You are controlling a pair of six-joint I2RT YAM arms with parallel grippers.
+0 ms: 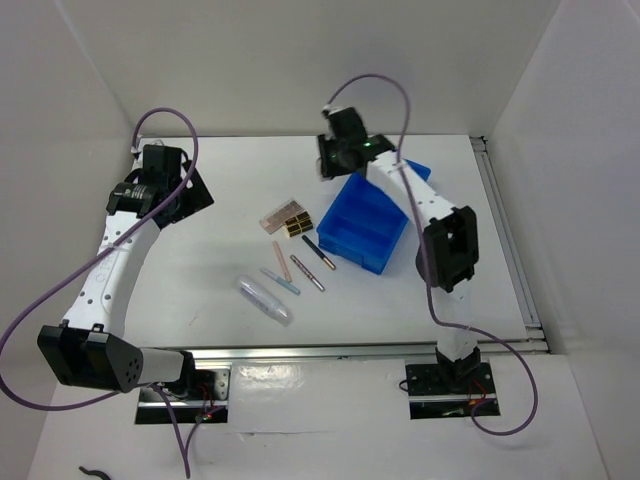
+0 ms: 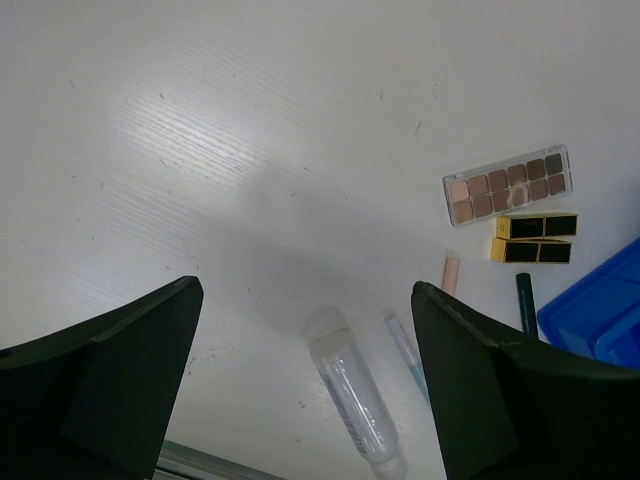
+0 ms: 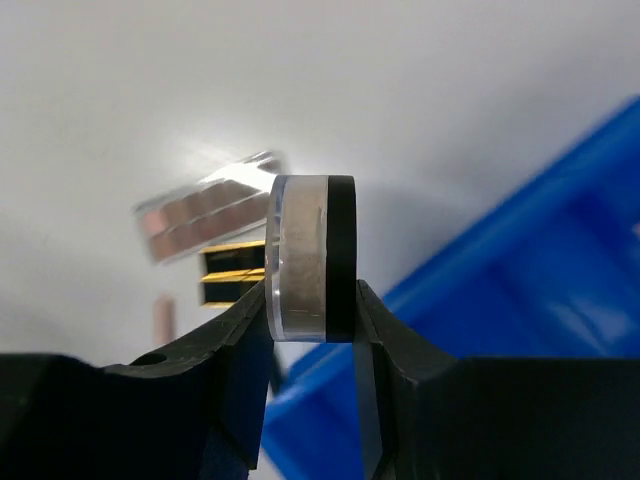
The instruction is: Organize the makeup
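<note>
Currently, a round compact (image 3: 310,235) is clamped edge-on in the right hand (image 3: 312,300), which is raised over the counter (image 1: 220,180) just off the far left corner of the blue bin (image 1: 350,252). Left of the bin, a long palette (image 1: 277,217) and two gold and black cases (image 1: 297,225) are laid side by side. Thin pencils (image 1: 306,273) and a clear tube (image 1: 265,298) are spread out left of the bin's near corner. The left hand (image 2: 305,300) is spread wide apart, well left of the bin, with nothing gripped.
</note>
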